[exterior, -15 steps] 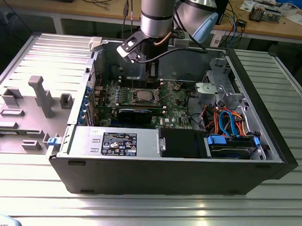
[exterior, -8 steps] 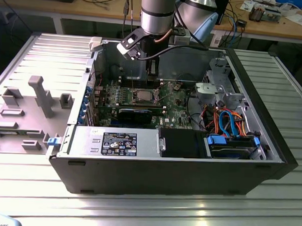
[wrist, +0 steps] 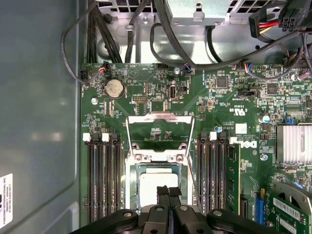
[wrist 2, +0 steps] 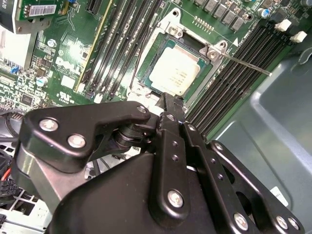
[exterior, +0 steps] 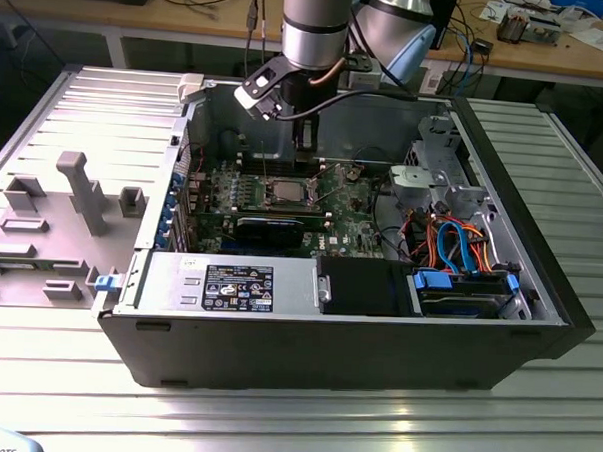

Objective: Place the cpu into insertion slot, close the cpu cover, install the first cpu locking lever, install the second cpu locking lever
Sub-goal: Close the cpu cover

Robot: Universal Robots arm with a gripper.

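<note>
Okay, exterior view first: the open computer case [exterior: 326,347] lies on the ribbed bench [exterior: 273,425]. The tool [exterior: 305,144] hangs inside it, just above the cpu [exterior: 284,193] on the green motherboard [exterior: 357,213].

Over to the first wrist view: the cpu [wrist: 155,181] sits flat in the insertion slot [wrist: 130,181], so step one looks done. The cpu cover [wrist: 158,118] stands flipped up, bare board showing through its cut-out, and a thin locking lever [wrist: 128,139] runs beside it, unlatched. The tool [wrist: 168,191] is narrow, fingertips pressed together with nothing between them, poised over the chip.

Second wrist view, same story: cpu [wrist 2: 174,72] seated, tool [wrist 2: 168,100] pinched empty right beside the socket. One locking lever [wrist 2: 246,63] juts free across the memory slots [wrist 2: 229,83].

My read: closing the cover is the step in hand. It calls for catching the raised frame and swinging it down flat over the chip, clear of both levers.
</note>
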